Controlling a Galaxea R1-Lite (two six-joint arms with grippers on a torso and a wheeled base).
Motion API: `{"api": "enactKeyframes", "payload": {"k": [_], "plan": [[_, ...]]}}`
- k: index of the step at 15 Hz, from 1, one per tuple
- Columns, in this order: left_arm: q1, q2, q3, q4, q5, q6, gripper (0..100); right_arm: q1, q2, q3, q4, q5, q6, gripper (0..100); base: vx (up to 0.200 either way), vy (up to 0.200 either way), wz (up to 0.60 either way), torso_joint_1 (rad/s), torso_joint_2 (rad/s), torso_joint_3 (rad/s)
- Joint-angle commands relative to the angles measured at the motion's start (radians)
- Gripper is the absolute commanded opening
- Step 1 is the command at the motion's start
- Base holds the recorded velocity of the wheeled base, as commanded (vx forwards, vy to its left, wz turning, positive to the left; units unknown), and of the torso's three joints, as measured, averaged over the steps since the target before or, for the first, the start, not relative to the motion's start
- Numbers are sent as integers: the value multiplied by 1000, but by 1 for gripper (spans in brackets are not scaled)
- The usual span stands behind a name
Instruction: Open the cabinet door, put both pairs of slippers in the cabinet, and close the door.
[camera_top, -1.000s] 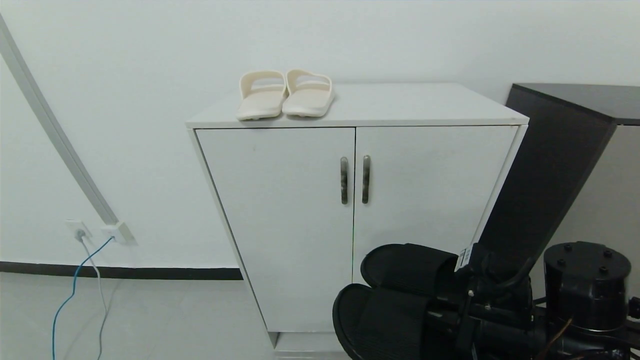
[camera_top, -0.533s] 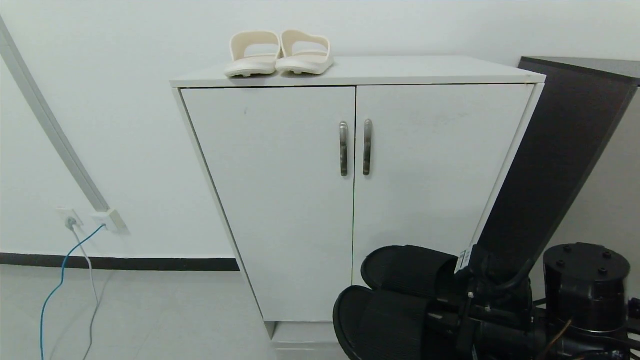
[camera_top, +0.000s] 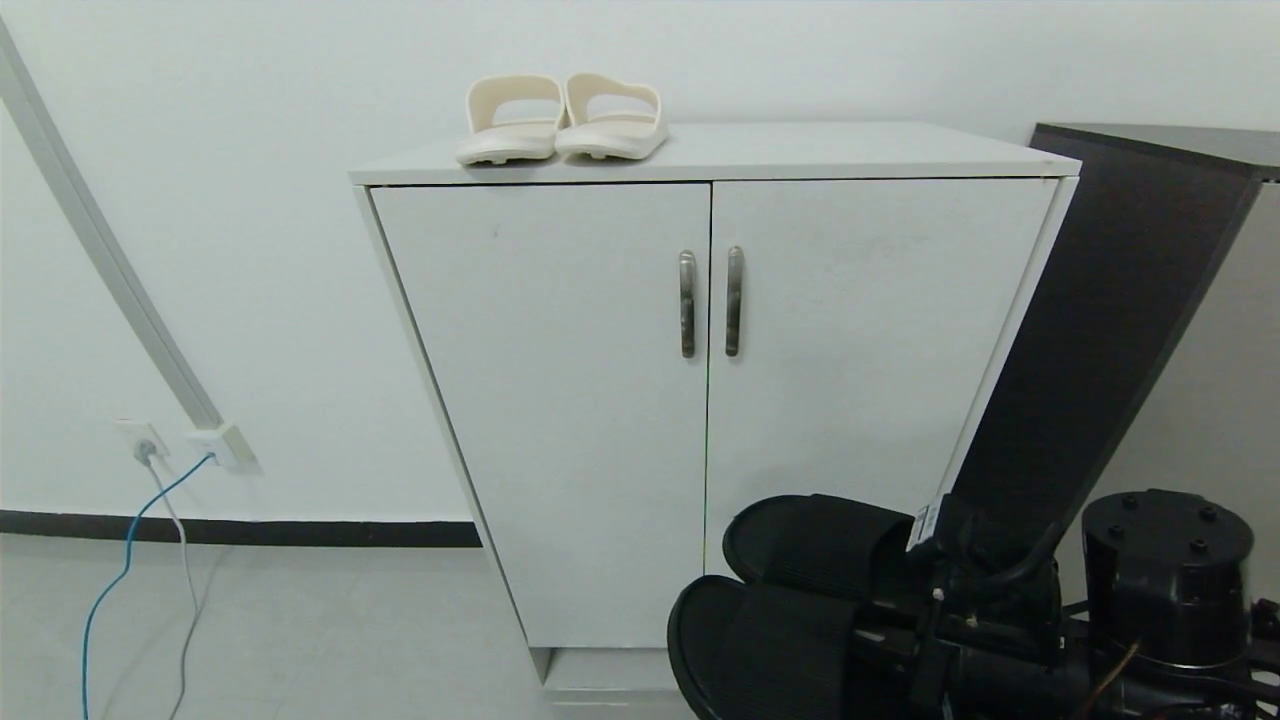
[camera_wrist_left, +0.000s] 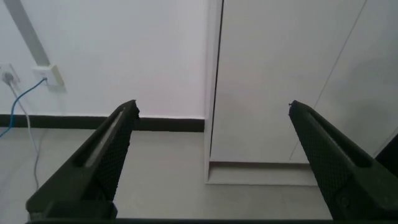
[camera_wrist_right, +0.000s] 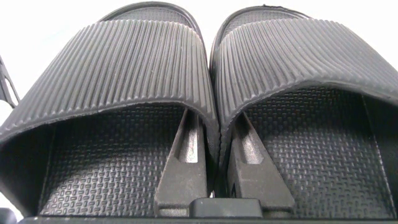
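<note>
The white cabinet (camera_top: 560, 400) stands against the wall with both doors shut, its two metal handles (camera_top: 709, 302) side by side at the middle. A cream pair of slippers (camera_top: 560, 118) rests on its top, toward the left. Low in front of the right door, my right gripper (camera_wrist_right: 216, 118) is shut on a black pair of slippers (camera_top: 800, 590), one finger inside each slipper (camera_wrist_right: 149, 93), pinching their inner walls together. My left gripper (camera_wrist_left: 212, 107) is open and holds nothing, facing the cabinet's lower left corner (camera_wrist_left: 214, 168) just above the floor.
A dark cabinet (camera_top: 1130, 300) stands right beside the white one. On the wall to the left are sockets with a blue cable (camera_top: 120, 570) trailing onto the floor, and a grey conduit (camera_top: 100, 250) running diagonally. Open floor lies left of the cabinet.
The head view dropped and then rose slightly, so the cabinet sits higher in the picture. The doors, the cream slippers and the held black slippers are unchanged.
</note>
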Motion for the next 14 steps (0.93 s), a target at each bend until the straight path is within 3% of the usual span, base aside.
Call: {"api": "enactKeyframes", "payload": {"k": [1,2,3,4,5,7,11,14], "plan": [[1,1,-3,-1,5,-1,100,0,-5,2,-2,-1,-2,0,0,0,0,0,0,0],[1,1,-14,-4,5,1,100,2,-5,6,-6,-2,-2,0,0,0,0,0,0,0],[1,42,-120,-7,5,-38,100,2,-3,14,-17,-2,-2,0,0,0,0,0,0,0],[1,102,-218,0,4,-100,100,2,-3,17,-31,-2,-2,0,0,0,0,0,0,0],[-2,177,-269,3,-10,-113,100,2,-3,17,-37,-2,-2,0,0,0,0,0,0,0],[-5,295,-276,-3,-94,-110,100,7,-3,21,-38,-2,-2,0,0,0,0,-2,137,110],[-5,443,-307,-49,-363,-64,100,19,-3,34,-42,-7,-3,0,0,0,0,-1,98,38],[-7,595,-382,-76,-453,-47,100,22,-3,32,-43,-7,0,0,0,0,0,0,0,0]]}}
